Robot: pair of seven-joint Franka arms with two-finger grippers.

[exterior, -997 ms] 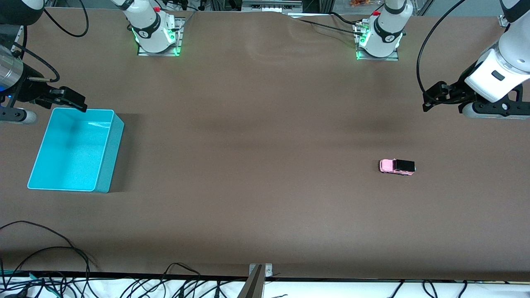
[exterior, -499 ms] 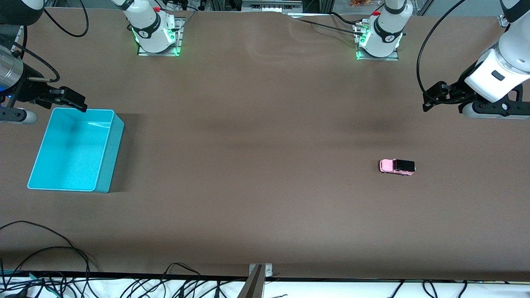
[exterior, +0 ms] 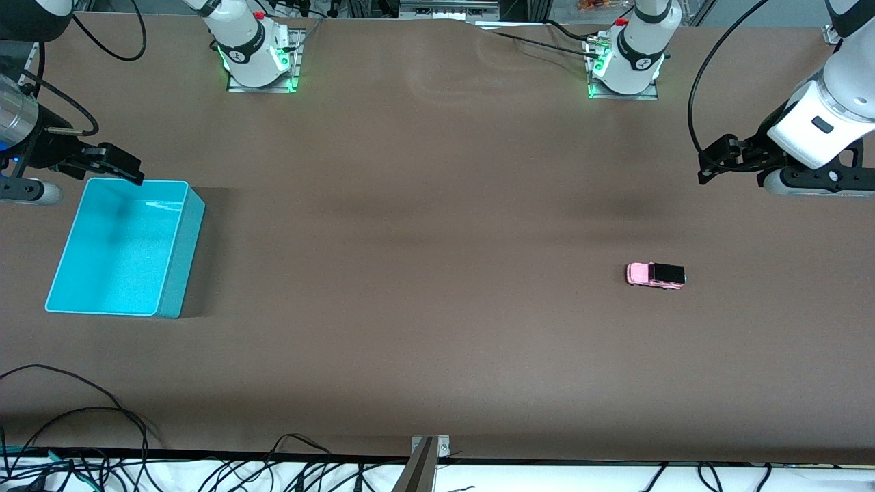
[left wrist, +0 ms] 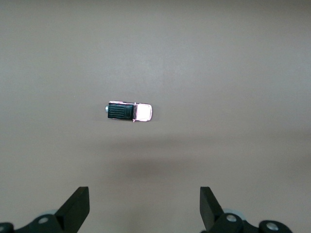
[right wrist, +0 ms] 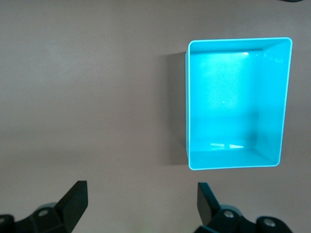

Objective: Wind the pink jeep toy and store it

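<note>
- The pink jeep toy (exterior: 655,275) stood on its wheels on the bare brown table (exterior: 424,307), toward the left arm's end, so that arm was likely the one meant to pick it up.
- The left gripper (exterior: 711,167) hung in the air over the table near that end, its fingers (left wrist: 77,208) spread wide and holding nothing. Its wrist view looked straight down on the jeep (left wrist: 129,111), which suggested a pose chosen to line up a grasp.
- The turquoise bin (exterior: 176,273) sat empty at the right arm's end, well apart from the jeep, probably as the place to store the toy.
- The right gripper (exterior: 116,164) waited over the bin's rim on the side toward the arms' bases, fingers (right wrist: 73,199) wide apart and empty.
- Winding and storing were both not yet begun.
</note>
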